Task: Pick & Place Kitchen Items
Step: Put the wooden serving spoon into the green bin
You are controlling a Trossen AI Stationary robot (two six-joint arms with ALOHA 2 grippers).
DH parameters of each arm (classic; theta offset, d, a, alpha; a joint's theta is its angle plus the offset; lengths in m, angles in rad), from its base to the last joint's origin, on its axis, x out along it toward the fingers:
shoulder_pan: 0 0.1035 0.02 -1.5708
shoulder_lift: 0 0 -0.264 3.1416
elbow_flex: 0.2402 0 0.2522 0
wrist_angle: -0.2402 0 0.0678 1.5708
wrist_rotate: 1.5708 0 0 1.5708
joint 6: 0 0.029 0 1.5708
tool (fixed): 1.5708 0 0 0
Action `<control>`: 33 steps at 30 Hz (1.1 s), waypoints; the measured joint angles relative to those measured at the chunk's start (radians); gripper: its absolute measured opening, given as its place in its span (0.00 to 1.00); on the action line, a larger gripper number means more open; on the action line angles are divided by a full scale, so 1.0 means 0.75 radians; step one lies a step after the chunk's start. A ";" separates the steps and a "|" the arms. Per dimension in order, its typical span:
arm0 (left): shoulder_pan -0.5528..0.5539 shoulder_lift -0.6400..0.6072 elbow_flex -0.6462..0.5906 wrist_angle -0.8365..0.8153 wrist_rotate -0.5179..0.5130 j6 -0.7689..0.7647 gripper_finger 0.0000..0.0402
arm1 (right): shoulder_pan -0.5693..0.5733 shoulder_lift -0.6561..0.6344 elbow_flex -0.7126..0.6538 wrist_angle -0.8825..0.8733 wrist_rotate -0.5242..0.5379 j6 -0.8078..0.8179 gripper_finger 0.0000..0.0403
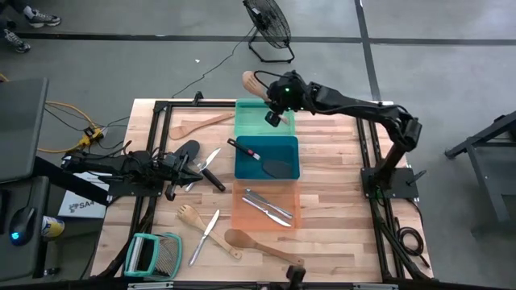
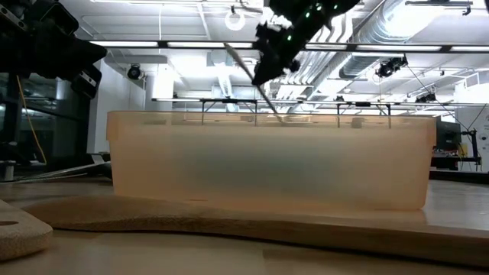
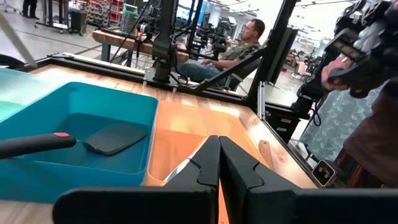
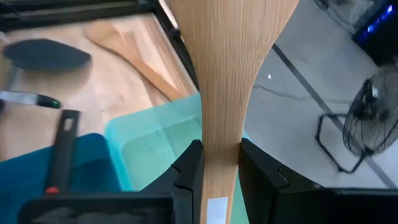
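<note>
Right gripper (image 4: 219, 163) clamped on wooden spatula (image 4: 227, 74) handle – raised above green tray (image 1: 262, 119), tabletop far edge. Left gripper (image 3: 219, 165) fully closed, empty – left edge.

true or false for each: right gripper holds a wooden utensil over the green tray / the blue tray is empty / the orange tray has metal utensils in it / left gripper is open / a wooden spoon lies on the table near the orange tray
1. The right gripper holds a wooden utensil above the green tray. True.
2. The blue tray is empty. False: a black spatula lies in it.
3. The orange tray has metal utensils in it. True.
4. The left gripper is open. False: its fingers are shut together, holding nothing.
5. A wooden spoon lies on the table near the orange tray. True.
</note>
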 joint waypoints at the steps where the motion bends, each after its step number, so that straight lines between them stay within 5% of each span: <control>1: 0.000 0.000 0.000 0.000 0.000 0.000 0.00 | -0.007 0.022 0.000 0.006 0.022 0.027 0.17; 8: 0.000 0.000 0.000 0.000 0.000 0.000 0.00 | -0.015 0.140 0.000 0.027 0.115 0.159 0.17; 33: 0.000 0.000 0.000 0.000 0.000 0.000 0.00 | -0.041 0.254 0.063 -0.063 0.061 0.181 0.17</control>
